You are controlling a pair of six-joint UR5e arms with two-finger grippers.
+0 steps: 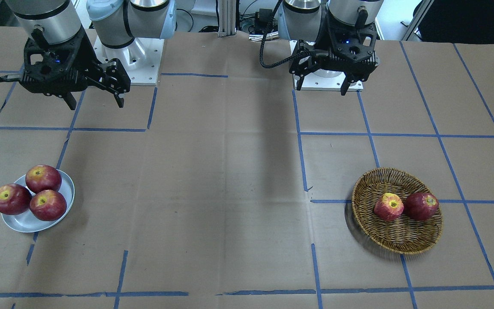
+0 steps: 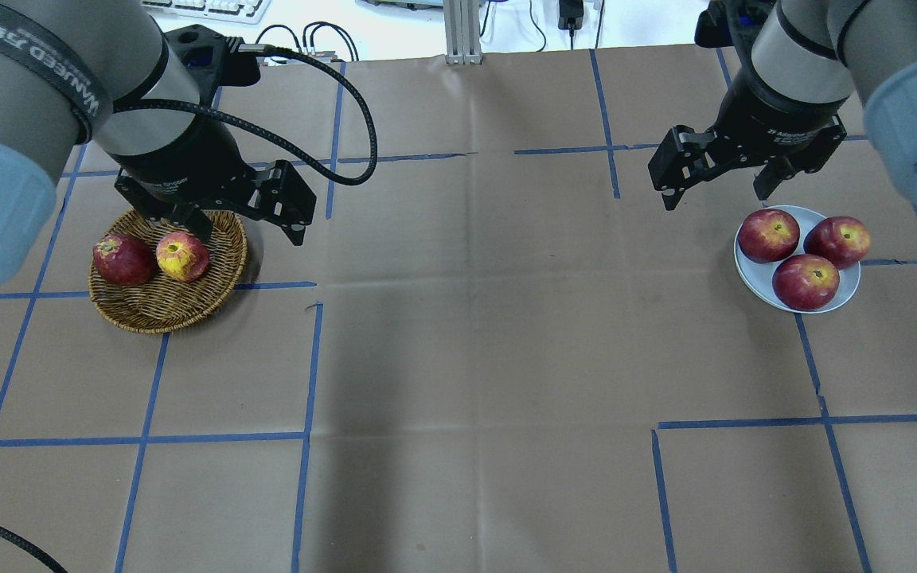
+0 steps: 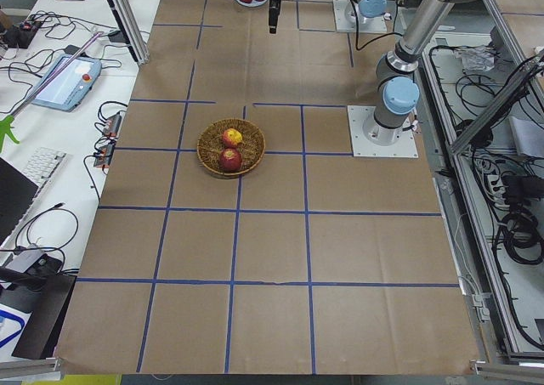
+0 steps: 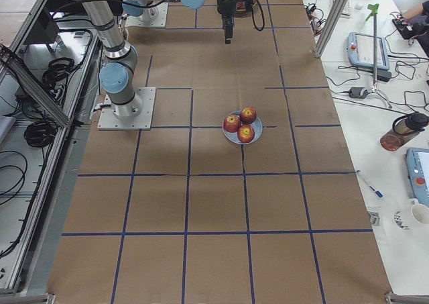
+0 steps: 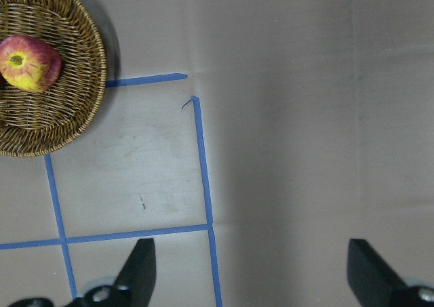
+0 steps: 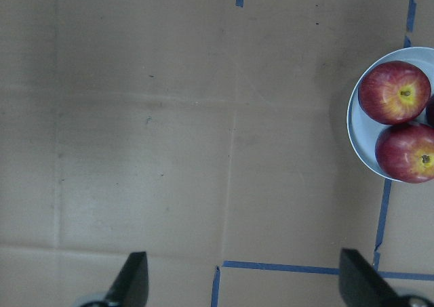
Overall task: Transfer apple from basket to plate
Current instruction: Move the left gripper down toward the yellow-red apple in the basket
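The pale streaky apple [image 1: 388, 207] with a yellow-green stem patch lies in the wicker basket [image 1: 401, 246], next to a darker red apple [image 1: 421, 206]. It also shows in the overhead view [image 2: 182, 256] and the left wrist view [image 5: 28, 63]. The white plate [image 1: 24, 221] holds three dark red apples [image 1: 43, 178]. My left gripper [image 1: 322, 88] is open and empty, high above the table, beside the basket [image 2: 164, 314]. My right gripper [image 1: 96, 103] is open and empty, high above the table, beside the plate [image 2: 847, 282].
Brown paper with blue tape lines [image 1: 300, 154] covers the table. The arms' base plates [image 1: 142, 64] stand at the robot's edge. A black cable [image 2: 347, 103] loops off the left wrist. A desk with a keyboard and tablets [image 3: 68, 70] flanks the table's side opposite the arms' bases.
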